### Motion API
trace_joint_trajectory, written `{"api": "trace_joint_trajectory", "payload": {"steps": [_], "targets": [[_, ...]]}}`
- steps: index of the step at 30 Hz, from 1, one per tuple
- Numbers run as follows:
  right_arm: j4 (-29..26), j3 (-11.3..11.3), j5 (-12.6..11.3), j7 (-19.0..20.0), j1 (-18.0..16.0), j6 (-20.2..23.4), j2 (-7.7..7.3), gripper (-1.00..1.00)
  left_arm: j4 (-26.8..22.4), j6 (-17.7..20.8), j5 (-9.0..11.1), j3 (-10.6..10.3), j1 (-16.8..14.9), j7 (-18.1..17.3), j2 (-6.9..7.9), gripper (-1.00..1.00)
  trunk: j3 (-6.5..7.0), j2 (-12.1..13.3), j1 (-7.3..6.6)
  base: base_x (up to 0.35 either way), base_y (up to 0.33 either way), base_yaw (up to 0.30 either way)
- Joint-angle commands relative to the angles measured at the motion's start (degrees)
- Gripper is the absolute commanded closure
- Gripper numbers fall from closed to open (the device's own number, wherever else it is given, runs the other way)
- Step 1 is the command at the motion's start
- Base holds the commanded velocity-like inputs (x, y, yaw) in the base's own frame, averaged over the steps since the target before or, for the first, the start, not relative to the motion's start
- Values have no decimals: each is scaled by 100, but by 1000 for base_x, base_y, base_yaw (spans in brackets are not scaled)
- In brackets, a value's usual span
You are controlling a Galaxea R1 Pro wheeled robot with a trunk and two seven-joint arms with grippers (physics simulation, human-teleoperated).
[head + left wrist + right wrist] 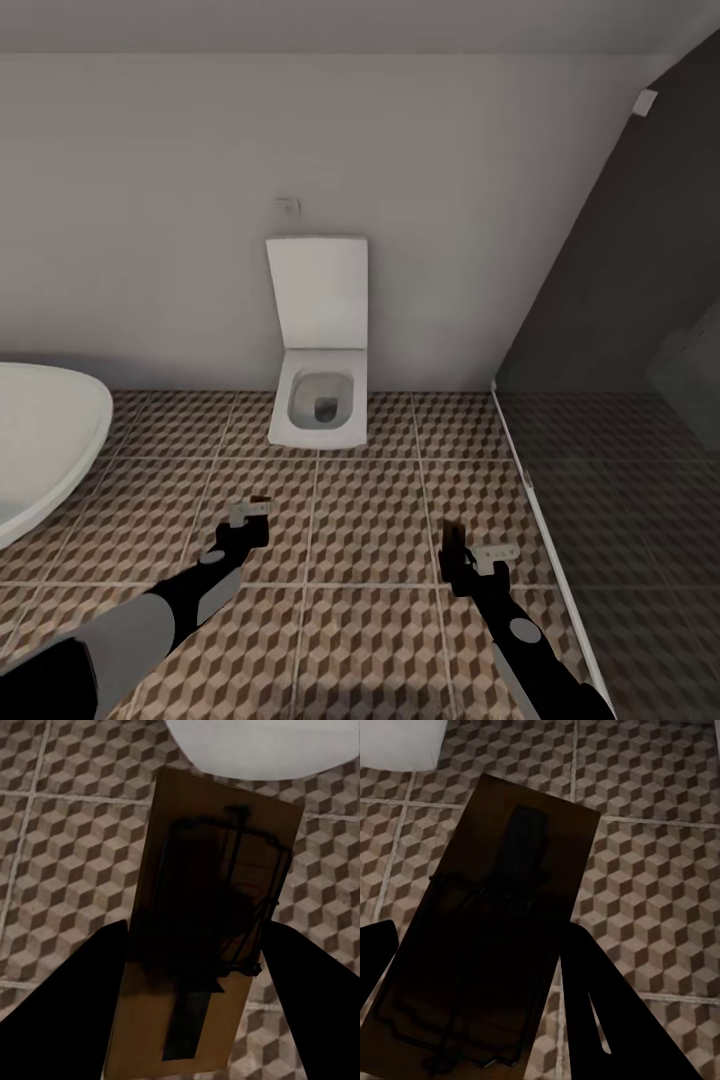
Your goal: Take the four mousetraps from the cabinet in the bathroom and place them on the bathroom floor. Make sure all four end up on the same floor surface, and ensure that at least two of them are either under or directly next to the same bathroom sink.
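Each gripper carries a mousetrap above the bathroom floor (370,520), whose tiles show brown and beige cubes. My left gripper (250,512) is shut on a tan mousetrap (214,907) with a dark wire frame, its black fingers (71,1012) pressing the board's long edges. My right gripper (457,556) is shut on a second mousetrap (499,930), which sits in shadow between its fingers (607,1020). In the head view both traps are small brown slivers at the fingertips (258,499) (452,540). The cabinet and the sink are out of view.
A white square toilet (316,400) stands against the grey wall straight ahead. The white bathtub (40,440) bulges in from the left. A dark glass shower partition (620,420) with a white floor rail closes off the right. Open tiles lie between them.
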Motion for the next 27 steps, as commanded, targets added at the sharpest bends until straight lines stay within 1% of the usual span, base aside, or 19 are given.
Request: {"api": "trace_joint_trajectory", "payload": {"steps": [1,7,13,27], "targets": [[-7,35,-64,-60,-3,6,-9,100,-20,-48,20,-69,-3,46,7,100,-33,-46,23,0,0,0],[-7,30,-63,-60,-3,2,-8,100,-17,-230,-9,-176,-3,46,13,100,-193,-287,155,0,0,0],[-7,27,-61,-60,-3,-12,-8,100,-13,-283,-12,-303,-3,46,13,100,-354,-528,287,0,0,0],[-7,31,-61,-60,-3,-20,-8,100,-14,-289,-12,-363,-3,46,13,100,-729,-1089,594,0,0,0]]}}
